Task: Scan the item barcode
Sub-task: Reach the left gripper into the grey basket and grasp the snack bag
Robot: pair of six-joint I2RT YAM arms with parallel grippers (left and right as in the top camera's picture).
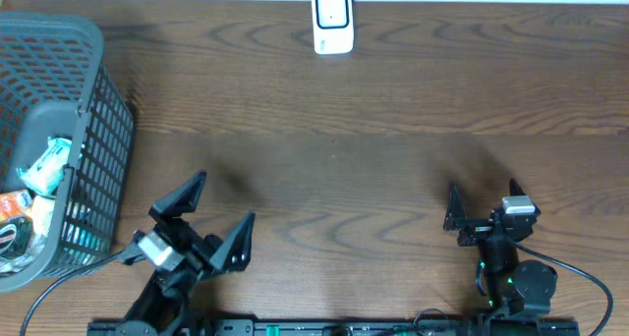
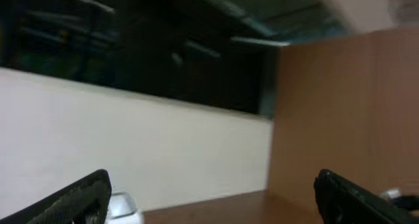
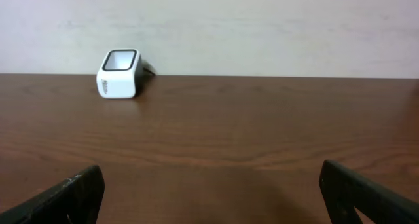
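Both arms sit at the near edge.
The left gripper [image 1: 226, 200] and right gripper [image 1: 482, 204] are spread wide, holding nothing; the white scanner [image 1: 332, 22] stands far back, the grey basket [image 1: 102, 120] at the left.

White barcode scanner [image 1: 332, 22], dark window angled up, stands upright well ahead of left gripper [image 1: 221, 200] & right gripper [image 1: 484, 200], approx. midway btwn them. Packaged items [image 1: 41, 171] lie heaped in grey basket [image 1: 98, 110], near left gripper's outer side.

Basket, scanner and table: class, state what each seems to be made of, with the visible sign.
Basket: probably matte grey plastic, judging by its moulded grid walls.
Scanner: likely white plastic, with a smooth, slightly glossy shell.
Table: dark wood or wood-look laminate; grain lines show.
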